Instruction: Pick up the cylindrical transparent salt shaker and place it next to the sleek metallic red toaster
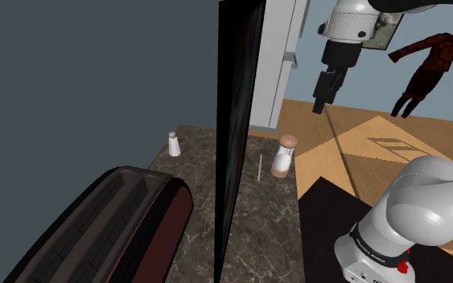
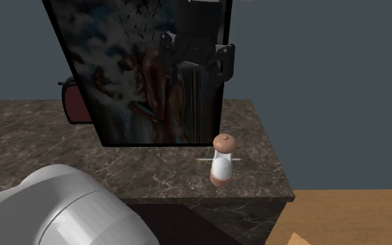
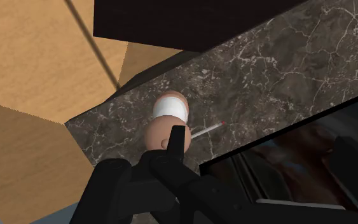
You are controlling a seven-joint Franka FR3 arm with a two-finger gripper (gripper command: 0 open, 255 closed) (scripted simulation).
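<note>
1. From the shoulder view, the nearest thing is the long toaster [image 1: 112, 233], dark red on its sides and black on top. It lies at the near end of the dark marbled stone counter [image 1: 257, 217]. A tall black flat panel [image 1: 236, 120] stands edge-on across the counter. Beyond it the salt shaker [image 1: 284, 156], a cylinder with a white body and a rounded tan cap, stands upright close to the counter edge that borders the wooden floor [image 1: 377, 137]. A thin pale stick [image 1: 262, 166] lies just beside it, and a small white shaker [image 1: 174, 145] stands near the far edge. The black gripper [image 1: 319, 103] hangs well above the salt shaker, touching nothing.

2. In the second exterior view, a rounded grey link of the arm [image 2: 55, 209] bulks closest. The salt shaker [image 2: 221, 160] stands toward the counter's corner on this view's right, in front of the panel [image 2: 145, 69], which shows a painted face here. A bit of the toaster [image 2: 72, 104] peeks out behind the panel, well apart from the shaker.

3. In the wrist view, the gripper [image 3: 177, 132] is nearest, with its fingers spread apart and clasping nothing. The salt shaker [image 3: 170, 107] sits below the gripper, near the counter's corner.
</note>
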